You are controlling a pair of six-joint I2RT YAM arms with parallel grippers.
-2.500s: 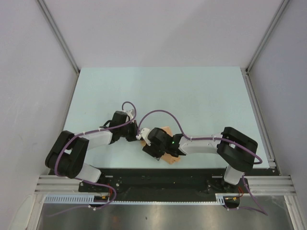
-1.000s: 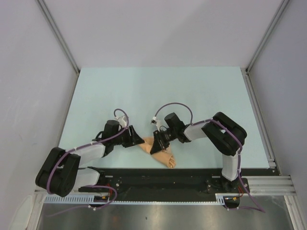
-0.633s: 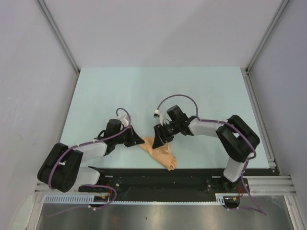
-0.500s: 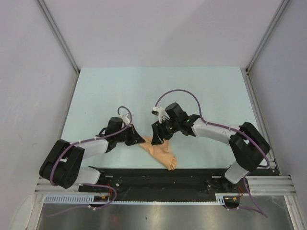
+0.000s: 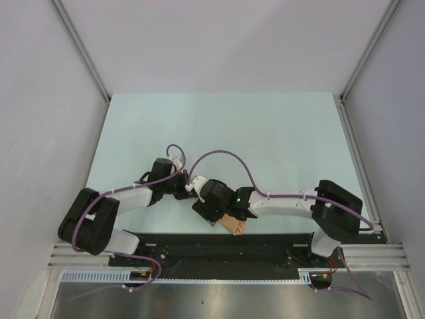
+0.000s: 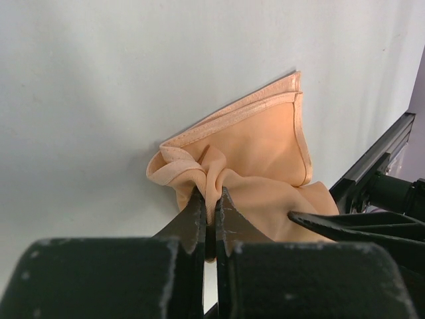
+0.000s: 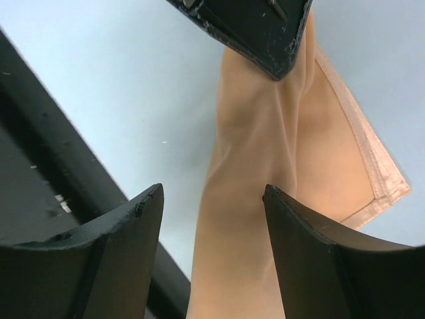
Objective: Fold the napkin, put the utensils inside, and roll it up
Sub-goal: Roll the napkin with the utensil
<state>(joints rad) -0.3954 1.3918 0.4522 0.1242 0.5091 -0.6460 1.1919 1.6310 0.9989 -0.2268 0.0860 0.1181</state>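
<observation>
Only L gripping, by the look of it. L gripper (image 6: 210, 199), gaping a sec ago, is now pinched tight on a bunched-up fold of the napkin (image 6: 265, 143), with the cloth puckered right where the tips meet. R gripper (image 7: 212, 193) is the opposite. It was open a sec ago and still is, jaws wide apart, and has swung round low along the near edge of the table (image 5: 265, 133). It hangs over the napkin w/ cloth showing btwn its tips, but nothing gripped as far as I can see.

Napkin sits abt the middle of the near edge, crumpled, not flat. From above most of it is hidden under the R gripper, only a peach lump poking out twd the near edge. From the L wrist, one hemmed corner lies doubled over on the table and the rest is gathered into the pinch.

Fork: can't spot it in any view. Could be inside the cloth, can't tell.

My read: L anchoring while R goes for a fresh bite, prob. to fold or roll. Cloth's a wad, no tidy roll yet, so I'd say mid-task. Risk: L's pinch on a bunch may drag the whole lot if R pulls.
</observation>
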